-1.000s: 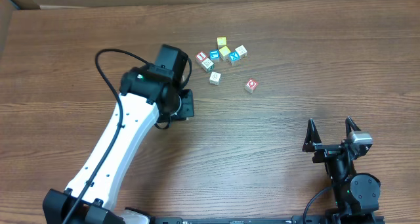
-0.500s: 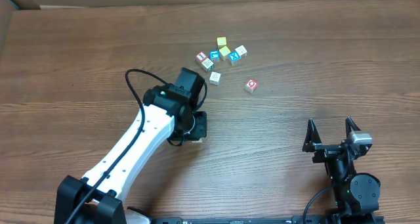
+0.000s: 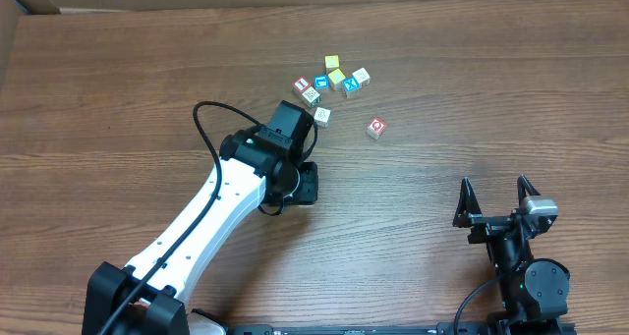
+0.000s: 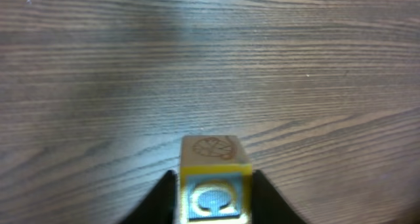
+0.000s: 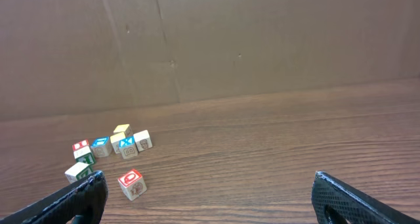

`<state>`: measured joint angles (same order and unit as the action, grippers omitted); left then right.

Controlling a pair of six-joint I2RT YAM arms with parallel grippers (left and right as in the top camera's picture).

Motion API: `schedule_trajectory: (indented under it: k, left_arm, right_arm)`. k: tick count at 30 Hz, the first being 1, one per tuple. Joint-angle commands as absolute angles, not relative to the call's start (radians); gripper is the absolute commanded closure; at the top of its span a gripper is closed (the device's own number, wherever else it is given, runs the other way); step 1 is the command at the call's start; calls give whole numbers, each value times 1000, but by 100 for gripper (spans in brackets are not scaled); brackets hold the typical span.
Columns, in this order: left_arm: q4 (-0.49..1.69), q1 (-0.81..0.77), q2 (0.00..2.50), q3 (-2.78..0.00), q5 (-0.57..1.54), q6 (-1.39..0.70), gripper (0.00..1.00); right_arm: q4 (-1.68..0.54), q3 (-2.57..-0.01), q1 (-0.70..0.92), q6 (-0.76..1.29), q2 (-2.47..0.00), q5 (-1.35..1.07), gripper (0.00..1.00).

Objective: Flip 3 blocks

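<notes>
The yellow wooden alphabet cube sits inside the left pincer — clamped or released, I cannot tell — while the right pincer gapes empty; this flip looks unfinished, others seemingly remain.

A cluster of blocks lies toward the table's far edge, right of its middle, with 1 lone block apart on its near-right side, another block between the left gripper's fingers nearer the table's middle, and the right gripper by the near-right corner.
</notes>
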<state>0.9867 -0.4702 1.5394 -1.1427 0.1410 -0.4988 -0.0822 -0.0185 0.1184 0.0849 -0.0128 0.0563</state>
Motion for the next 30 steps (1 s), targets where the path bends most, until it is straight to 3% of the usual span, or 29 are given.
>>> schedule_trajectory:
  k: [1,3,6,15,16,18,20,27,28,30]
  left_arm:
    - [984,-475,1544,-1135,147,-510,20]
    - [988,-475,1544,-1135,146,-509,13]
    - [988,-474,1544,-1135,121,-509,12]
    - [942,-474,1544,-1135,75,-510,28]
    - [944,-474,1544,-1135,75,-510,32]
    - [966,-475,1544,-1135,83,-510,61]
    - [1001,-482,1544,-1133,104,-510,96]
    - [1066,-557,1545,-1101,230,-509,96]
    - [1063,-573,1545,-1095,248,-510,92]
    - [1042,-613,1545,-1080,251,-510,55]
  right_arm:
    - [-78,-8,116,81,-3,57,0]
    - [-78,-8,116,81,-3,57,0]
    - [-78,-8,116,81,-3,57,0]
    - [-78,-8,116,81,-3,57,0]
    - [-78,-8,116,81,-3,57,0]
    - [-78,-8,116,81,-3,57,0]
    - [-77,-8,116,81,-3,57,0]
    - [-78,-8,116,81,-3,57,0]
    - [-78,-8,116,81,-3,57,0]
    - [-78,-8,116,81,-3,57,0]
